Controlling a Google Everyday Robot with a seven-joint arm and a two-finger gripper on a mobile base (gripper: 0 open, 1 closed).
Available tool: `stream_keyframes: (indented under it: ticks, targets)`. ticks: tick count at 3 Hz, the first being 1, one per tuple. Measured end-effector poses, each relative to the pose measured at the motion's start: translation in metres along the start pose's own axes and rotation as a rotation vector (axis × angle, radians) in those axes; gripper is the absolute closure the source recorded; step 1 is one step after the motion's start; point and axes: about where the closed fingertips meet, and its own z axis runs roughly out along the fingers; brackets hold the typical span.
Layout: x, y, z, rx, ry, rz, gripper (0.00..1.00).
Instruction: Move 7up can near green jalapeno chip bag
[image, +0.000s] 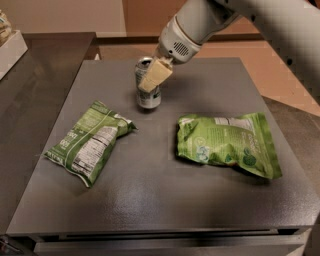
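Note:
The 7up can (149, 96) stands upright on the dark table, silver-white with green markings and a silver top. My gripper (151, 77) comes down from the upper right and is shut on the can near its top; one cream finger (156, 75) lies across its front. The green jalapeno chip bag (89, 141), olive green with a white nutrition panel, lies flat at the left, just below and left of the can. A small gap separates can and bag.
A wider, brighter lime-green chip bag (227, 143) lies at the right of the table (165, 200). A grey counter with a white box (10, 47) runs along the left. The table's front edge is close to the bottom of the view.

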Motion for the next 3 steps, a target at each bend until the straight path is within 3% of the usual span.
stream_keyframes:
  ticks: [1,2,3]
  targets:
    - [-0.007,0.014,0.009,-0.038,-0.009,-0.015,1.0]
    - [-0.009,0.021,0.019,-0.063,-0.013,-0.013,0.82]
    - [-0.008,0.026,0.028,-0.085,-0.015,-0.004,0.58]
